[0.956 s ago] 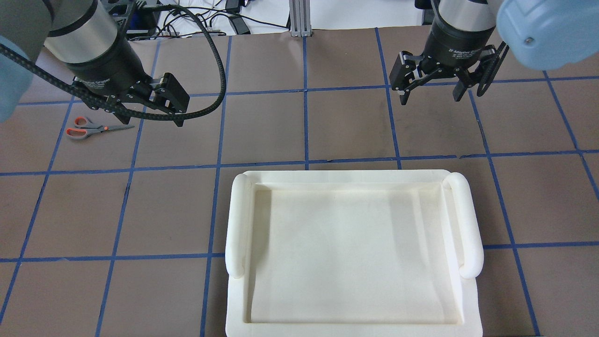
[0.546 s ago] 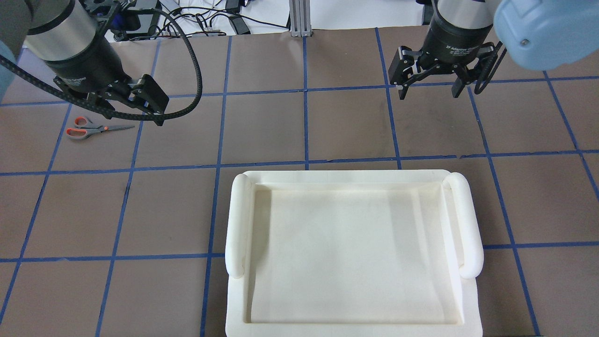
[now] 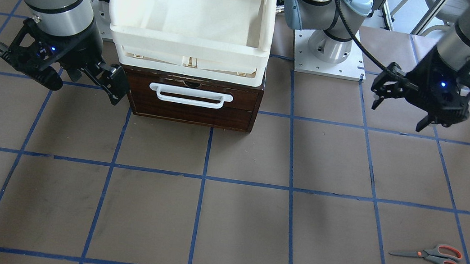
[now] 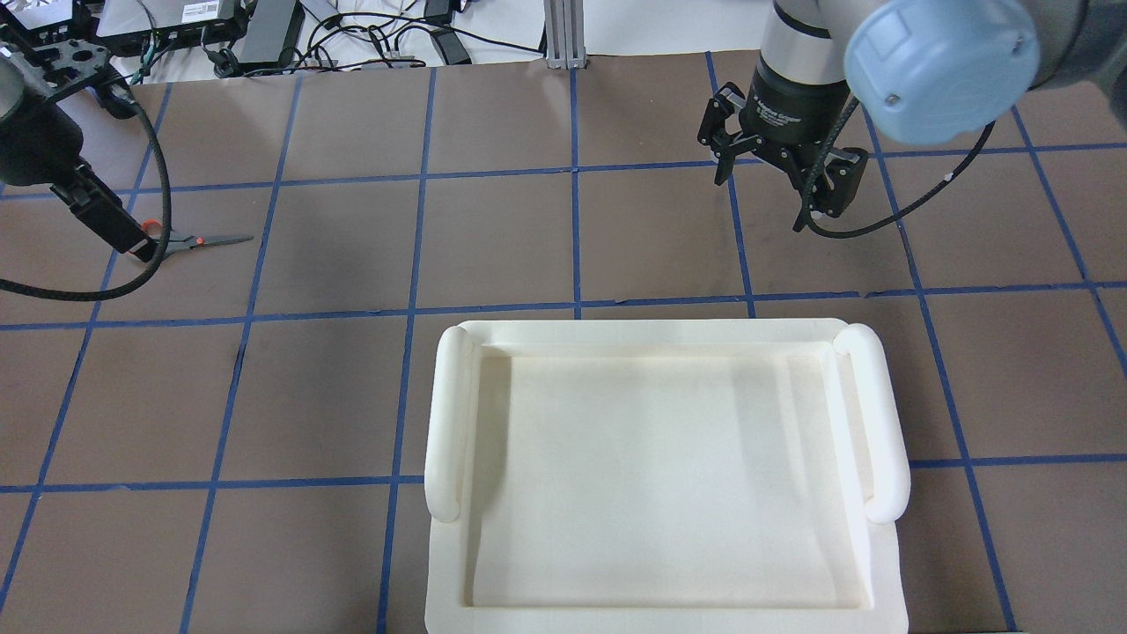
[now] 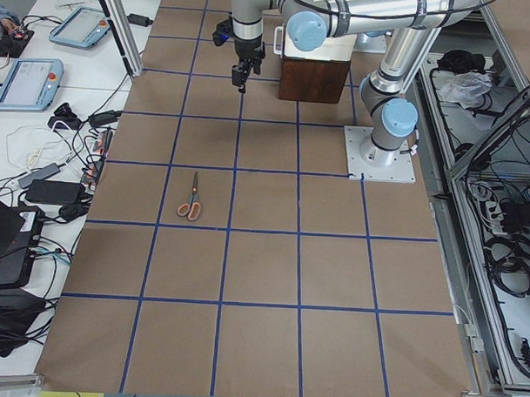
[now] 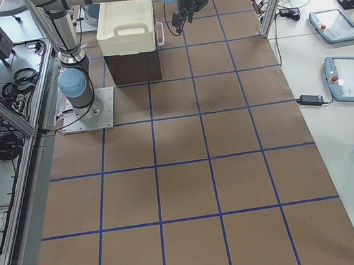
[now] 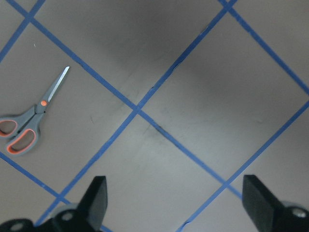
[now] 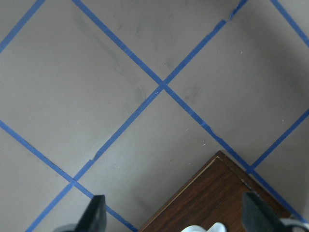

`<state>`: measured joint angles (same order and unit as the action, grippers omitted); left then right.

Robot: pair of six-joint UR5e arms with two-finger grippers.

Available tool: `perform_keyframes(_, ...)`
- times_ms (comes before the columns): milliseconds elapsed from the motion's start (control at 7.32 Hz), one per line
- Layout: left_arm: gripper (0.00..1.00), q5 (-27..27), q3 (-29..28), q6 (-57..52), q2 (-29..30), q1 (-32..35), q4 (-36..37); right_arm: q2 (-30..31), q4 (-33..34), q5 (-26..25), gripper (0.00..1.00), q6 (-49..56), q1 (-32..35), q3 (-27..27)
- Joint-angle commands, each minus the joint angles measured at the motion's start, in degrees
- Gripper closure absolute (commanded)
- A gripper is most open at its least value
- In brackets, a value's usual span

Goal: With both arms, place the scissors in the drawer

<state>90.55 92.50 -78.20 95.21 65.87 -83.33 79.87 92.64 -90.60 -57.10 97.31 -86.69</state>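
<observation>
I read left gripper (image 3: 398,115) and right gripper (image 3: 85,87) both spread apart; scissors (image 3: 432,257) lie flat on matte table (image 3: 241,223); glossy wooden drawer (image 3: 190,109) closed.

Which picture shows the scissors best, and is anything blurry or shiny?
Left wrist view: the scissors look sharp, the left end effector's fingers at the bottom edge look soft, and a pale sheen lies on the table. Overhead view: that end effector covers part of the scissors' handles. Left side view: the scissors are tiny.
</observation>
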Motion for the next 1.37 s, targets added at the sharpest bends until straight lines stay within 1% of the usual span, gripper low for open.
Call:
perform_keyframes(0, 0.0, 0.2, 0.1, -19.3, 7.0, -2.9, 9.7, -4.1, 3.2, -0.1, 0.0, -17.9, 5.6, 0.0)
perform_keyframes(137, 0.0, 0.2, 0.0, -25.1, 11.3, -2.9, 15.7, -5.9, 3.3, -0.2, 0.0, -21.2, 6.9, 0.1)
perform_keyframes(273, 0.0, 0.2, -0.7, -35.6, 14.6, -3.5, 19.8, -7.4, 3.9, 0.2, 0.0, -26.4, 7.4, 0.1)
perform_keyframes(410, 0.0, -0.1, -1.1, -44.7, 17.1, -4.2, 21.7, -8.7, 4.0, 0.2, 0.0, -29.6, 8.3, 0.2)
perform_keyframes(546, 0.0, 0.1, -1.5, -48.1, 19.2, -4.3, 28.9, -9.6, 4.0, 0.3, 0.0, -32.8, 8.9, 0.3)
perform_keyframes(683, 0.0, -0.5, -1.6, -49.8, 21.3, -5.7, 29.8, -10.2, 4.0, 3.1, 0.0, -37.0, 8.9, 0.4)
perform_keyframes(820, 0.0, -0.1, -1.6, -50.3, 22.8, -7.7, 29.3, -10.4, 3.9, 4.4, 0.0, -39.9, 9.0, 0.4)
perform_keyframes(956, 0.0, 0.1, -1.6, -52.0, 24.0, -7.9, 29.0, -10.5, 3.1, 4.4, 0.0, -40.5, 9.0, 0.3)
perform_keyframes(1093, 0.0, -0.5, -1.6, -51.7, 24.8, -8.1, 29.1, -10.7, 2.9, 4.7, 0.0, -43.3, 9.0, 0.2)
perform_keyframes(1230, 0.0, -1.2, -1.6, -50.9, 25.5, -8.0, 29.2, -11.0, 1.1, 5.1, 0.0, -44.6, 9.0, 0.2)
